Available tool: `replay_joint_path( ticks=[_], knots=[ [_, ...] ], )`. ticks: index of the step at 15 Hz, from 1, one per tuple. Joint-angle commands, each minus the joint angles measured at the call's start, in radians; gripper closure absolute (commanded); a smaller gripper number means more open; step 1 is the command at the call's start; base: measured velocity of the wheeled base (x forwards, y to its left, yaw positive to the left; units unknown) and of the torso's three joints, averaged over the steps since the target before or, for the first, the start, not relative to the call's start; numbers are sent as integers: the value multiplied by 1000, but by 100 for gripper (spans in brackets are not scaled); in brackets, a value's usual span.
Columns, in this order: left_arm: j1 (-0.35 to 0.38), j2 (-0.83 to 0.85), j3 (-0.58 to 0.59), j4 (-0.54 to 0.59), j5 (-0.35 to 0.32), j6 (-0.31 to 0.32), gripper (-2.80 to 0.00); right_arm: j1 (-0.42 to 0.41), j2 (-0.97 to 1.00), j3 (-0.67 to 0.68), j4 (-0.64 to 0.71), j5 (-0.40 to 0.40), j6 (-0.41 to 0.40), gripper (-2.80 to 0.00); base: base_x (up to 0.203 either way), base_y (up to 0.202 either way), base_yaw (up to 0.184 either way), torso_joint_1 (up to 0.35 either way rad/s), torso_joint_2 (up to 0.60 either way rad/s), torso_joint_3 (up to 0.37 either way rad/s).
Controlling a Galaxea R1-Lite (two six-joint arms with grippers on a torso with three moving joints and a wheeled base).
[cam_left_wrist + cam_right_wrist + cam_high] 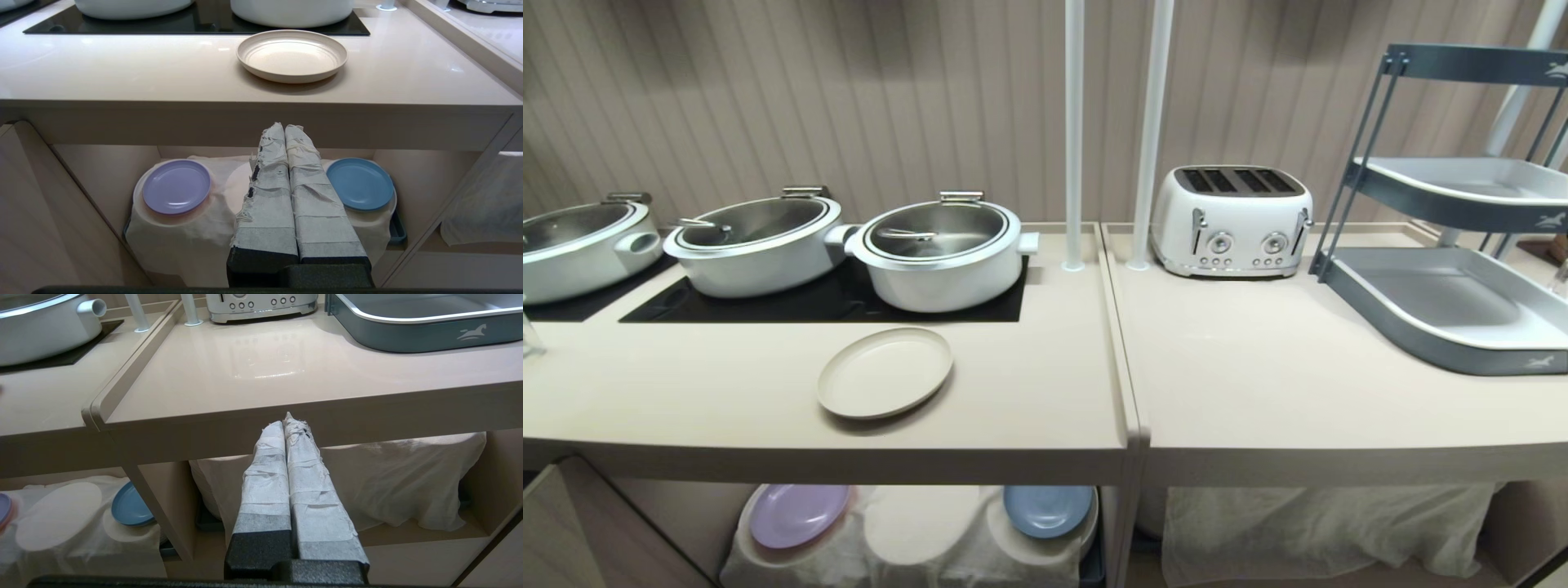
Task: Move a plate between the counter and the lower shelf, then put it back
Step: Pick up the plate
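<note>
Plate [291,55] flat on counter [122,77], untouched.
Looks stiff, light, slick; I'd pinch its raised near rim. Left gripper [284,127] and right gripper [288,418] both closed, empty.

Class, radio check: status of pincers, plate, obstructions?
Both pincers shut, empty, below counter edge. Cream plate on counter, untouched. Middle hump on lower shelf free.
</note>
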Motion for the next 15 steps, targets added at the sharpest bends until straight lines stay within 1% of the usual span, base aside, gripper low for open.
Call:
replay_joint_path(
  ticks=[1, 6, 7, 8, 12, 13, 15],
  knots=[
    [0, 0, 1, -3, 1, 5, 0, 0, 1, 0, 0, 0, 1, 0, 0, 0, 0, 0, 0, 0],
    [0, 0, -8, -4, -4, 24, 0, 0, 1, 0, 0, 0, 1, 0, 0, 0, 0, 0, 0, 0],
    [0, 1, -27, 5, -16, 23, 0, 0, 1, 0, 0, 0, 1, 0, 0, 0, 0, 0, 0, 0],
    [0, 0, -40, 16, -42, 23, 0, 0, 1, 0, 0, 0, 1, 0, 0, 0, 0, 0, 0, 0],
    [0, 0, -78, 34, -50, 25, 0, 0, 1, 0, 0, 0, 1, 0, 0, 0, 0, 0, 0, 0],
    [0, 1, -105, 60, -54, 25, 0, 0, 1, 0, 0, 0, 1, 0, 0, 0, 0, 0, 0, 0],
    [0, 3, -191, 167, -70, 25, 0, 0, 1, 0, 0, 0, 1, 0, 0, 0, 0, 0, 0, 0]
  ],
)
